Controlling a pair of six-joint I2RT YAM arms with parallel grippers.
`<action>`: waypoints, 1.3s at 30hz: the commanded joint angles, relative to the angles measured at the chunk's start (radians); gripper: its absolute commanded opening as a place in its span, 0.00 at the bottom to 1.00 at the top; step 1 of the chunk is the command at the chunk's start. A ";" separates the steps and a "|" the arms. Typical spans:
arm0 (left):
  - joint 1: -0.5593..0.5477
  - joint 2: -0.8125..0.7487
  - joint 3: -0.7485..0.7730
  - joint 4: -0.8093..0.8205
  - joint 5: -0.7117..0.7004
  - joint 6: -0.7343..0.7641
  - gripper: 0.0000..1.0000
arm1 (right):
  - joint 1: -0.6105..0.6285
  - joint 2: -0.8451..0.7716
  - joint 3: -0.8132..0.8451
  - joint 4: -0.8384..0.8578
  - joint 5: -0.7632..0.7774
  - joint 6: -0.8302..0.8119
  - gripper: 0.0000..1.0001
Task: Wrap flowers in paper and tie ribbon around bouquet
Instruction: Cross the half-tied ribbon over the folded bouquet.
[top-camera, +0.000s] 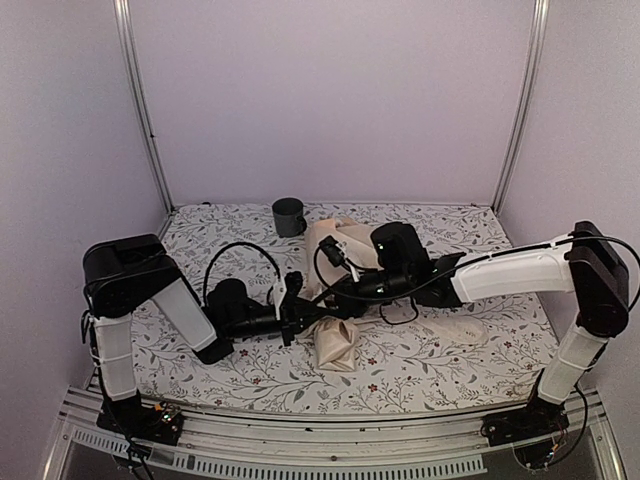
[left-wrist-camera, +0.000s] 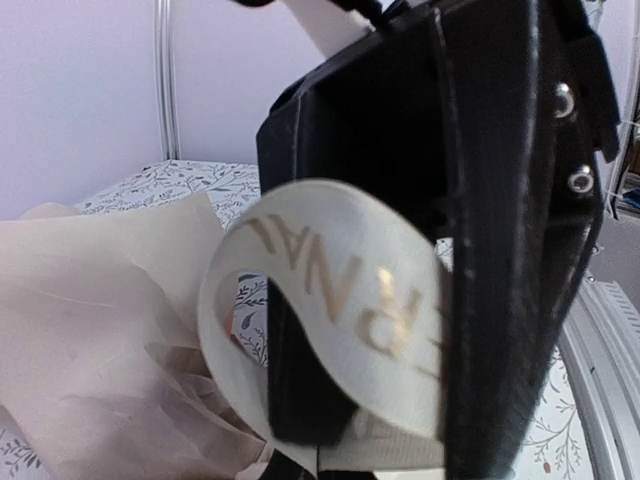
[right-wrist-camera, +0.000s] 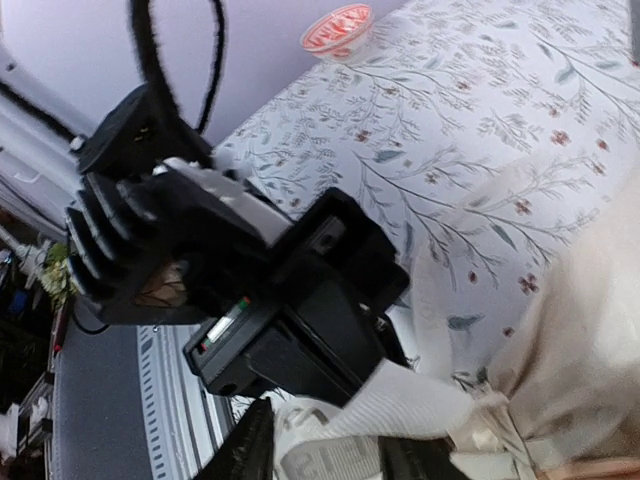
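**Cream ribbon clamped left, right jaws apart**

Floral cloth (top-camera: 440, 350) covers your whole table. The bouquet (top-camera: 335, 345) lies at its middle as a cream paper bundle, running from beside the mug toward the near edge, and both arms meet over it. From the left wrist view, the paper (left-wrist-camera: 100, 320) shows crumpled and pale just left of the fingers. You cannot see the flowers in any view; the wrapping hides them.

Your left gripper (top-camera: 300, 318) sits at the bundle's left side with its jaws closed on the ribbon (left-wrist-camera: 330, 300). The ribbon is a cream band with gold lettering, looped across the black fingers. Your right gripper (right-wrist-camera: 335, 460) reaches in from the right, just beside the left one. Its jaws stand apart with a length of ribbon lying in the gap. Whether either finger touches that ribbon cannot be told.

A dark grey mug (top-camera: 288, 215) stands upright at the far edge of the cloth, next to the paper's far end.
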 joint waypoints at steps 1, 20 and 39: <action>-0.019 -0.001 -0.019 -0.001 -0.075 0.001 0.00 | -0.006 -0.118 0.034 -0.237 0.271 0.011 0.46; -0.082 -0.029 -0.014 -0.080 -0.162 0.092 0.00 | -0.633 -0.306 -0.294 -0.749 0.534 0.180 0.88; -0.087 -0.070 -0.013 -0.110 -0.194 0.117 0.00 | -0.636 -0.369 -0.331 -0.857 0.501 0.288 0.87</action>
